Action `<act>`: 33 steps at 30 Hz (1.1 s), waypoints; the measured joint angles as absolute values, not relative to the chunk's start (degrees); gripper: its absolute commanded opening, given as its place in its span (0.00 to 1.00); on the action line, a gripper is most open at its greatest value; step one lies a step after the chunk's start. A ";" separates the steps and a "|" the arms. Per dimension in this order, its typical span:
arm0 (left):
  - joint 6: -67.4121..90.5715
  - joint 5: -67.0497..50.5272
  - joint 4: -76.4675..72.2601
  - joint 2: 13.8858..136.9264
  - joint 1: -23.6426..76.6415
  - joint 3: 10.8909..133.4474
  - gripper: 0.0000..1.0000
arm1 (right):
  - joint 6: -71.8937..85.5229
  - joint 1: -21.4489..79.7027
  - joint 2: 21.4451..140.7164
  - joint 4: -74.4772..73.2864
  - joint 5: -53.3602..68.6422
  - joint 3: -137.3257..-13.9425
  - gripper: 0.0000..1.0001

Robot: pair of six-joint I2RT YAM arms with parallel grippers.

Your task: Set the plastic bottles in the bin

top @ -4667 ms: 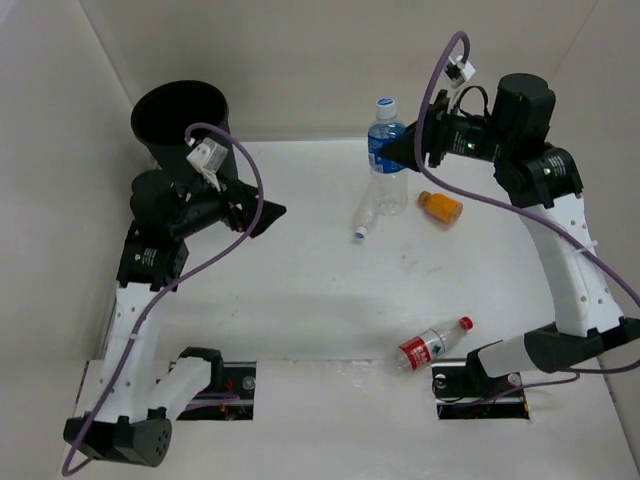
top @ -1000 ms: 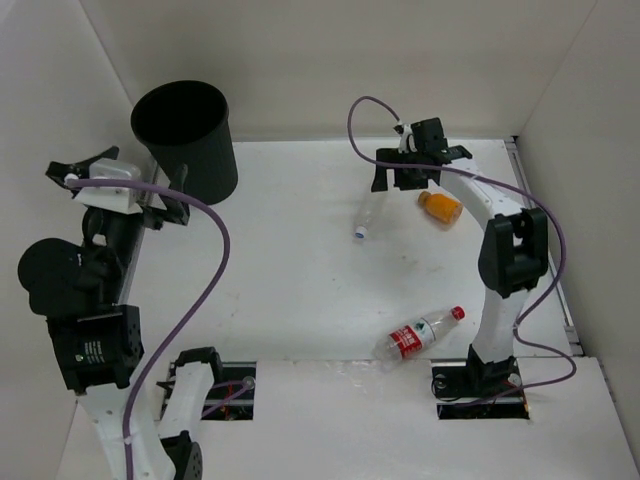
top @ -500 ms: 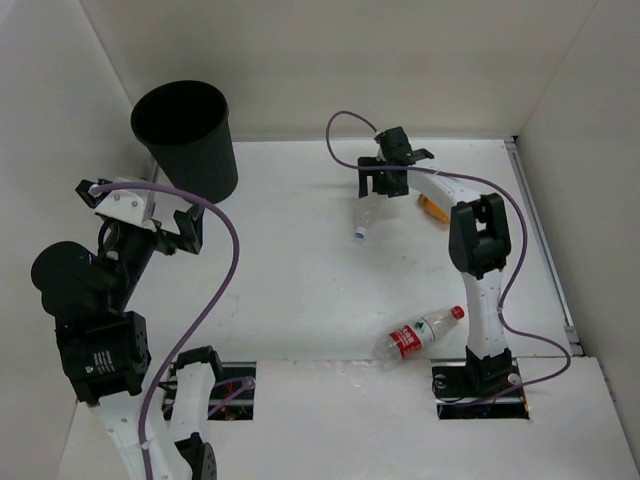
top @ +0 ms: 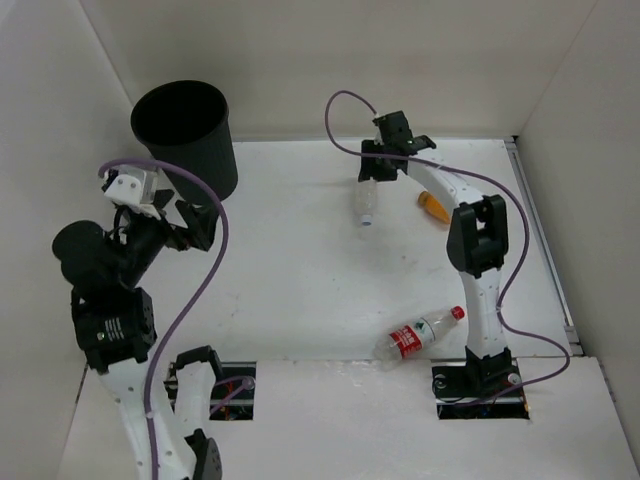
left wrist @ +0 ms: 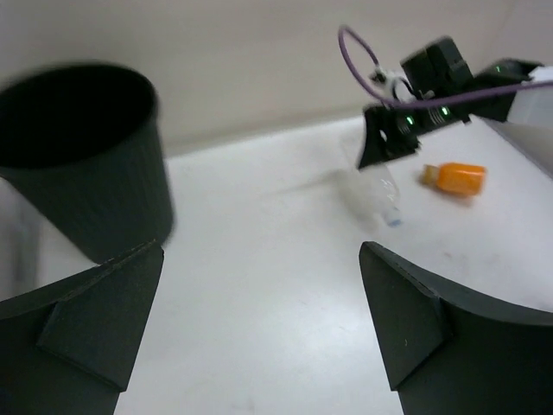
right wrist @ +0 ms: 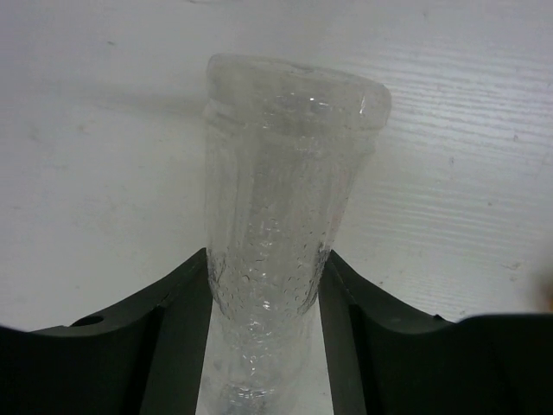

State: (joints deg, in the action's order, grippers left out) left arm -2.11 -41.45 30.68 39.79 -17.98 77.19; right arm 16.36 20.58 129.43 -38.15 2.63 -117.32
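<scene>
My right gripper (top: 383,168) is shut on the clear unlabelled bottle (top: 367,205) at the far middle of the table. In the right wrist view the bottle (right wrist: 289,190) sits squeezed between both fingers (right wrist: 180,322). The short orange bottle (top: 432,205) lies just right of it. The red-label bottle (top: 415,338) lies near the right arm's base. The black bin (top: 185,135) stands at the far left. My left gripper (top: 190,225) is open and empty in front of the bin (left wrist: 86,164). The blue-label bottle is out of view.
White walls close in the table on the left, back and right. The left wrist view also shows my right gripper (left wrist: 396,130), the clear bottle (left wrist: 380,194) and the orange bottle (left wrist: 458,177). A purple cable loops above each arm.
My right gripper has come down from the orange bottle's side onto the clear bottle and closed on it; the bottle has swung straighter. My left arm has risen and moved left. The blue-label bottle has gone.
</scene>
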 measured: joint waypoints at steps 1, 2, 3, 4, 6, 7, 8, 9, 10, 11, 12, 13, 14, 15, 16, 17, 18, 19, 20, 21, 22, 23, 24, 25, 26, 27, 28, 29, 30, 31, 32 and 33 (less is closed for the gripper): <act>-0.43 -41.69 30.04 40.40 -16.49 75.02 1.00 | 16.53 20.36 128.64 -38.15 4.03 -117.60 0.03; 1.37 -41.78 29.26 41.36 -14.41 73.08 1.00 | 16.80 20.14 127.39 -38.15 5.89 -117.69 0.01; 3.05 -42.06 28.27 42.57 -12.51 71.53 1.00 | 17.17 19.79 125.80 -38.09 8.16 -117.67 0.01; 4.95 -42.37 26.76 44.05 -10.59 69.76 1.00 | 17.67 19.38 123.85 -37.85 10.76 -117.67 0.00; 9.45 -43.11 22.92 47.33 -6.85 66.39 1.00 | 18.90 18.44 119.57 -36.16 16.05 -117.58 0.00; 11.68 -43.42 20.95 48.82 -5.19 65.14 1.00 | 19.68 17.89 116.88 -34.52 19.25 -117.40 0.00; 14.06 -43.64 18.79 50.94 -3.36 64.12 1.00 | 20.67 17.34 113.95 -32.29 22.72 -117.01 0.00; 16.38 -43.81 16.78 53.30 -1.39 63.59 1.00 | 21.63 16.86 111.13 -29.76 25.82 -116.42 0.00; 18.55 -43.88 14.70 55.66 0.71 63.42 1.00 | 22.87 16.21 107.96 -26.59 29.39 -115.39 0.00; 20.21 -43.88 12.69 57.60 2.63 63.44 1.00 | 24.05 15.59 105.16 -23.53 32.64 -114.37 0.00; 21.78 -43.86 10.41 59.61 5.04 63.55 1.00 | 25.47 15.03 102.28 -19.90 36.10 -113.01 0.00; 23.09 -43.81 8.71 61.45 7.60 63.94 1.00 | 27.09 14.46 99.55 -15.94 39.44 -111.37 0.00; 24.01 -43.81 7.51 63.05 9.98 64.60 1.00 | 28.73 14.06 97.27 -12.49 42.41 -109.84 0.00; 24.88 -43.75 6.35 64.77 12.67 65.69 1.00 | 30.72 13.63 95.24 -8.71 45.25 -108.18 0.00; 25.56 -43.68 5.43 66.46 15.40 67.11 1.00 | 32.93 13.15 93.58 -4.97 47.88 -106.52 0.00; 26.11 -43.53 4.80 68.16 18.09 68.99 1.00 | 35.05 12.75 92.44 -1.74 50.39 -105.03 0.00; 26.50 -43.44 3.97 69.71 20.53 70.91 1.00 | 37.10 12.51 91.74 1.10 52.29 -103.79 0.00; 26.87 -43.51 3.03 71.37 23.14 73.30 1.00 | 39.35 12.25 91.33 3.88 54.11 -102.43 0.00; 27.11 -43.51 2.11 73.01 25.39 75.79 1.00 | 41.15 11.99 91.09 6.07 55.37 -101.12 0.00; 27.31 -43.53 1.21 74.35 27.22 77.97 1.00 | 43.07 11.77 90.98 8.03 56.58 -99.53 0.00; 27.46 -43.62 0.34 75.59 28.97 80.23 1.00 | 44.58 11.60 90.94 9.41 57.45 -98.02 0.00; 27.55 -43.68 -0.49 76.64 30.24 82.26 1.00 | 45.74 11.57 90.94 10.20 58.17 -96.60 0.00; 27.62 -43.72 -1.15 77.54 31.14 84.09 1.00 | 46.83 11.51 90.94 10.96 58.76 -95.18 0.00; 27.66 -43.70 -1.78 78.17 31.66 85.47 1.00 | 47.79 11.42 90.94 11.27 59.29 -93.86 0.00; 27.75 -43.75 -2.42 78.70 32.05 86.65 1.00 | 48.38 11.42 90.91 11.44 59.64 -92.92 0.00; 27.79 -43.72 -2.83 79.07 32.32 87.57 1.00 | 49.10 11.42 90.89 11.55 60.03 -92.05 0.00; 27.81 -43.70 -3.27 79.40 32.56 88.18 1.00 | 49.50 11.42 90.89 11.60 60.34 -91.64 0.00; 27.81 -43.68 -3.64 79.64 32.69 88.47 1.00 | 49.89 11.42 90.80 11.75 60.51 -91.37 0.00; 27.81 -43.70 -3.84 79.85 32.84 88.64 1.00 | 50.30 11.42 90.67 12.05 60.66 -91.15 0.00; 27.81 -43.70 -3.97 80.07 32.97 88.64 1.00 | 50.70 11.42 90.45 12.32 60.86 -91.09 0.00; 27.81 -43.68 -4.03 80.31 33.01 88.64 1.00 | 51.00 11.42 90.26 12.60 60.95 -91.09 0.00; 27.81 -43.70 -4.08 80.58 33.04 88.64 1.00 | 51.37 11.42 89.89 12.97 60.97 -91.09 0.00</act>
State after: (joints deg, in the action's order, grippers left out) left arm 27.81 -43.70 -4.08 80.58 33.04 88.64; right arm 51.37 11.42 89.89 12.97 60.97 -91.09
